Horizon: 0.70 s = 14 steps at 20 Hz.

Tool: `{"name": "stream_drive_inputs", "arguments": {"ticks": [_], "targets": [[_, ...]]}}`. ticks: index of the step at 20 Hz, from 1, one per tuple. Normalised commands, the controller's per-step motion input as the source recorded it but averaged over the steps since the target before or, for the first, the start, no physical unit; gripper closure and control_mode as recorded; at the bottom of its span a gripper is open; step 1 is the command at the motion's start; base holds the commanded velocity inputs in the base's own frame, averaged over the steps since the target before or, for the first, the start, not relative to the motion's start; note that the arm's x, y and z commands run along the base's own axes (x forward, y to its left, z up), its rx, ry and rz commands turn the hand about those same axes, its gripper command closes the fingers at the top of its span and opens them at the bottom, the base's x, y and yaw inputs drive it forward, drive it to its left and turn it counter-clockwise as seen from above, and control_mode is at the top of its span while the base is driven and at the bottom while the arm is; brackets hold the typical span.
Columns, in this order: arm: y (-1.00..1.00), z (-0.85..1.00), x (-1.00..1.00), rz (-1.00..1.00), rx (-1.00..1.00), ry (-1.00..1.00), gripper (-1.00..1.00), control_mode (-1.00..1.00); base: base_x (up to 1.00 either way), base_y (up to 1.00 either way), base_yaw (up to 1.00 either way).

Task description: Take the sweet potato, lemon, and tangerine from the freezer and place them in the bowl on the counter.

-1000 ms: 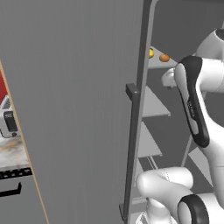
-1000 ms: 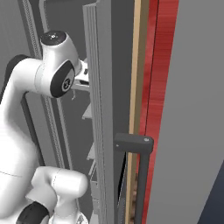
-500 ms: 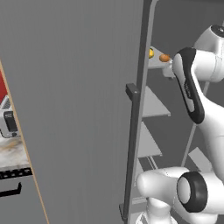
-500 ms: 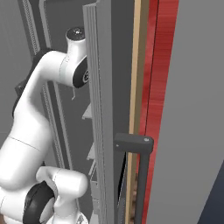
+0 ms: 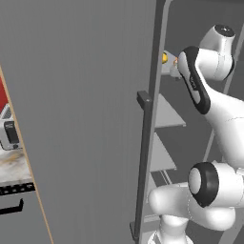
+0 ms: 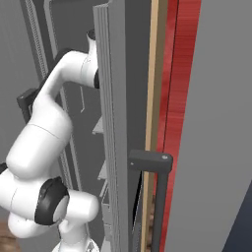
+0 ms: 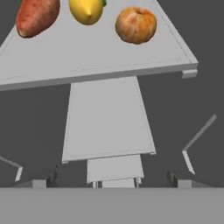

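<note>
Grey freezer (image 5: 86, 119) standing open, white arm reaching in among its shelves.

Seen in the hand view: dull reddish-brown sweet potato (image 7: 37, 16), bright yellow lemon (image 7: 86, 10) and round orange tangerine (image 7: 136, 24) lying side by side on the upper grey shelf (image 7: 96, 57), each apart from its neighbours, lemon between the other two. Lower shelves stepping down beneath. Pincer (image 7: 113, 178) spread to its widest, dark tips far apart, gripping nothing, held back from the shelf with the three items and clear of all of them. In the left base view: tall grey door with long vertical bar handle (image 5: 143, 162), a glimpse of yellow and orange on a high shelf beside the arm, and a strip of veined marble counter (image 5: 14, 167) at the far left.
</note>
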Motion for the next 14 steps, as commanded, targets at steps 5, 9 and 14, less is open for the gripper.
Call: {"name": "stream_drive_inputs", "arguments": {"ticks": [5,9,14], "targets": [[0.00,0.03,0.61,-0.04,0.00,0.00,-1.00,-1.00,0.00,0.00,0.00],[0.00,0.11,0.57,-0.10,0.00,0.00,-1.00,-1.00,0.00,0.00,0.00],[0.00,0.12,0.52,-0.14,0.00,0.00,-1.00,-1.00,0.00,0.00,0.00]]}}
